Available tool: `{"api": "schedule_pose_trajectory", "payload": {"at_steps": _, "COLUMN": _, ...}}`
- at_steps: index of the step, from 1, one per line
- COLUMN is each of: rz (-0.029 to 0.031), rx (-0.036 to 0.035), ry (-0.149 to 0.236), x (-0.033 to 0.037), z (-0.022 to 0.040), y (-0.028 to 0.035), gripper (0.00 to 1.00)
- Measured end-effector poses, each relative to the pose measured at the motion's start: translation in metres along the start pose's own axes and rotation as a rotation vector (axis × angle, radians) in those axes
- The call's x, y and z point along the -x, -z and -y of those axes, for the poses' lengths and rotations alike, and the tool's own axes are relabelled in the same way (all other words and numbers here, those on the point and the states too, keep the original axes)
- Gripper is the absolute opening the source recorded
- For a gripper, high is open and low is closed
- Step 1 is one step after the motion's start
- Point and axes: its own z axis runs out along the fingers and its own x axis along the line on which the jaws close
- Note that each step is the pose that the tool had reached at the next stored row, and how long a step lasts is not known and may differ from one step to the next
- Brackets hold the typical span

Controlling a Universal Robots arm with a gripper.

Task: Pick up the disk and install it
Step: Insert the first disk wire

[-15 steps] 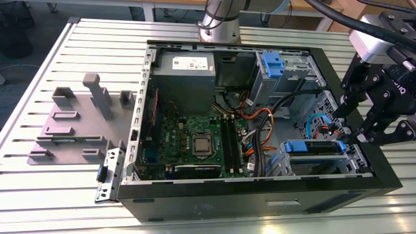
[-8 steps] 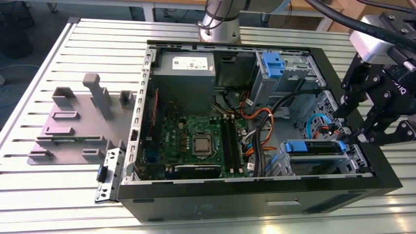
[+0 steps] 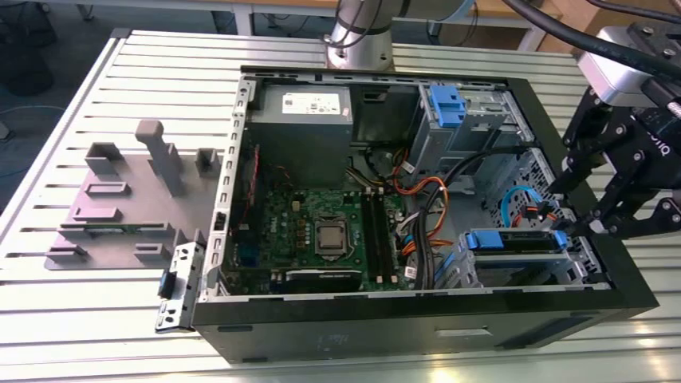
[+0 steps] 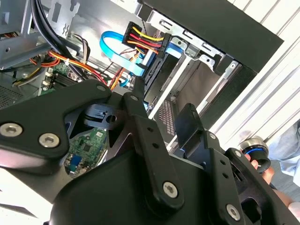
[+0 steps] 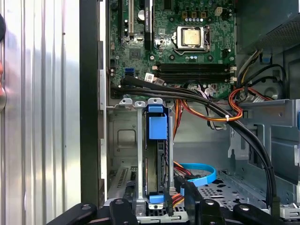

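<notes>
Black multi-link claw (image 3: 583, 227) seen at exterior view's right edge of open black computer case (image 3: 426, 331), fingers spread, nothing gripped. Blue-railed metal disk (image 3: 511, 242) seated in grey metal drive cage (image 3: 580, 267), just beside fingertips. Blue flat cable (image 5: 199, 176) and orange-red wire bundle (image 5: 220, 112) lie close by; green motherboard (image 3: 319, 231) beyond.

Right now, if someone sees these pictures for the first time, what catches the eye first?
First, the open computer case lying on the slatted table, its green circuit board exposed. Next, the black gripper at the case's edge on the exterior view's right, beside the disk with blue rails sitting in a metal bay. Bright orange and blue cables run between.
</notes>
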Motion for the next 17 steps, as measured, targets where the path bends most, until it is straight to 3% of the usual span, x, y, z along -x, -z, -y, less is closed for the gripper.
{"api": "schedule_pose_trajectory", "payload": {"at_steps": 17, "rz": 0.0000, "rx": 0.0001, "ry": 0.000, "x": 0.0001, "z": 0.0129, "y": -0.0044, "gripper": 0.53}}
